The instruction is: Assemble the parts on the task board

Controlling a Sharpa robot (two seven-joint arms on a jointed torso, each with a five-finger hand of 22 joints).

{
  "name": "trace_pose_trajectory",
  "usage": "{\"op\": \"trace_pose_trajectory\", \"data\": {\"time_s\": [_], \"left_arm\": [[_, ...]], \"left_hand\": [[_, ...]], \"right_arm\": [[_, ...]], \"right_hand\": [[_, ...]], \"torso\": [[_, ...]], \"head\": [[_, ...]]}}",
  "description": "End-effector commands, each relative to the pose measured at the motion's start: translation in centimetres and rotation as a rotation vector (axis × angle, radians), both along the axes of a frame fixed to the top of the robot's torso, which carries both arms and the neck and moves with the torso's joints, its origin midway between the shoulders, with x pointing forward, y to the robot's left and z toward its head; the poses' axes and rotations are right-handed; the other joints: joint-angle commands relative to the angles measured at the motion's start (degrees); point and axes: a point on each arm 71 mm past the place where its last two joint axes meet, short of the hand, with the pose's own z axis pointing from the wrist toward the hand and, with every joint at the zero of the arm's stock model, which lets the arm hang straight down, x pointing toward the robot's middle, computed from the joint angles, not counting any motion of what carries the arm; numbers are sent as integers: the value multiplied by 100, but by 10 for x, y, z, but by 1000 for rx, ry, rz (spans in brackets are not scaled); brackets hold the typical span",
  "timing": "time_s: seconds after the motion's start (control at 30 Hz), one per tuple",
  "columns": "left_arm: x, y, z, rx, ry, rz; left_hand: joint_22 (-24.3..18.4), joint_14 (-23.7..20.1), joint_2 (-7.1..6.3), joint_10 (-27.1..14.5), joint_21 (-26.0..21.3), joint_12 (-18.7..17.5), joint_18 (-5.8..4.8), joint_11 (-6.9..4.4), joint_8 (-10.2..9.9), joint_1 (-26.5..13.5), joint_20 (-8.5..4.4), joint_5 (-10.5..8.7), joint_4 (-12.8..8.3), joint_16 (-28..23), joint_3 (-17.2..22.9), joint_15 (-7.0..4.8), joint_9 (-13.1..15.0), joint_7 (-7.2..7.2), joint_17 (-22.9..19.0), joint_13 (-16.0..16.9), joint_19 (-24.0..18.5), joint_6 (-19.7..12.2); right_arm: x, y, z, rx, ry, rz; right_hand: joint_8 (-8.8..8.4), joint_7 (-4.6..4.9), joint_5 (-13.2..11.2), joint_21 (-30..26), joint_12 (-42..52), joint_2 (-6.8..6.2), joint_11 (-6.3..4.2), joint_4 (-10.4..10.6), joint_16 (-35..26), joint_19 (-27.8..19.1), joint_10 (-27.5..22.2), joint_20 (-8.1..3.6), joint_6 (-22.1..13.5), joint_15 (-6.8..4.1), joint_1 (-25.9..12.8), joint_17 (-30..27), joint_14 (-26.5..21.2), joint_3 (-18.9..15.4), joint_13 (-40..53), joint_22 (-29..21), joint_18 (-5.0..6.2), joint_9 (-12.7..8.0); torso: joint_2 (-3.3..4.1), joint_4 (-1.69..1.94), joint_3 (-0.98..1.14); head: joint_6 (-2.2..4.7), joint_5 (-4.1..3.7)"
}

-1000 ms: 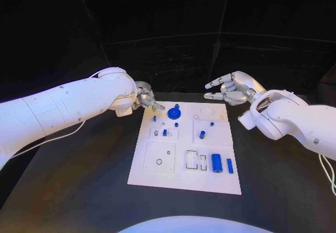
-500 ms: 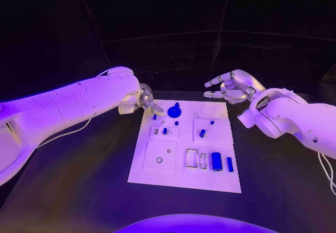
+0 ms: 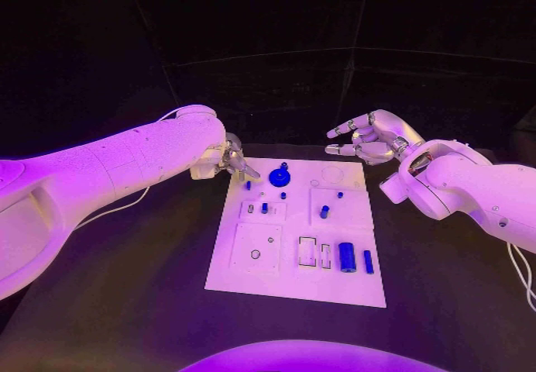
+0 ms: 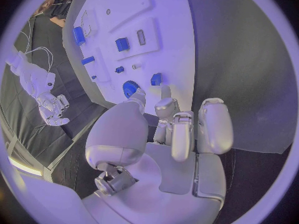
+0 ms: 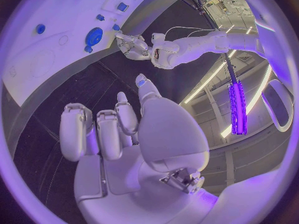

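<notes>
The board (image 3: 295,267) lies in the middle of the head view, a white plate on the black table (image 3: 123,287). Blue parts are scattered over it: a round disc (image 3: 280,178) near the upper edge, a small peg (image 3: 248,185) just left of and below it, a short peg (image 3: 263,208) in the centre-left panel, another peg (image 3: 324,211) centre-right, and a cylinder (image 3: 346,257) with a thin bar (image 3: 368,262) beside it toward the lower right. The left hand (image 3: 231,157) sits at the board's upper left corner, fingers curled loosely downward over the edge; in the left wrist view the left hand (image 4: 177,129) has nothing between its fingers, the fingertips (image 4: 165,104) standing just short of the disc (image 4: 129,88) and the small peg (image 4: 156,79). The right hand (image 3: 366,141) hangs above the table at the upper right, off the board, fingers partly spread and bent, holding nothing; the right wrist view shows the right hand (image 5: 118,129) equally bare. I judge the step to be a reach by the left hand toward a part at the board's upper left, most likely the small peg or the disc, with no pick-up begun yet. The next move would call for lowering the fingers, pinching the chosen part cleanly without nudging its neighbour, then carrying it to its seat.
</notes>
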Motion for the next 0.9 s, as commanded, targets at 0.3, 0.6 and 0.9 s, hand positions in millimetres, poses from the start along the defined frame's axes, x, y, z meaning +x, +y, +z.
{"op": "trace_pose_trajectory", "data": {"time_s": [0.3, 0.6, 0.9], "left_arm": [[0, -1, -6, 26, 37, -19], [0, -3, -9, 25, 44, -22], [-1, -6, -11, 10, 34, -28]], "left_hand": [[-8, 605, 2, -33, -22, -22, 71, 0, -22, 96, 39, -31, -1, 18, -60, 24, -23, 12, 1509, -9, -11, 63], [0, 605, 22, -35, -20, -17, 69, -3, -31, 156, 39, -31, -18, 18, -97, 22, -46, 9, 1509, -8, -9, 85], [9, 605, 78, -35, -18, -10, 68, -5, -45, 246, 39, -30, -46, 18, -130, 21, -79, 7, 1509, -7, -7, 112]], "right_arm": [[0, 2, 1, 2, -1, 12], [0, 2, 1, 2, -1, 13], [0, 3, 1, 2, 0, 14]], "right_hand": [[31, 6, 11, -36, -26, 24, -23, -2, -19, -18, -10, -26, -15, -50, -45, 388, 343, -19, -9, -5, 86, -8], [31, 6, 11, -36, -26, 24, -23, -2, -19, -18, -10, -26, -15, -50, -45, 388, 343, -19, -9, -5, 86, -8], [32, 6, 17, -38, -23, 35, -24, -4, -20, -20, -8, -26, -16, -51, -36, 387, 343, -15, -6, -9, 87, -8]], "torso": [[-2, 4, 3], [0, 3, 7], [-3, 8, 5]], "head": [[-36, -10], [-53, -7], [-62, -14]]}}
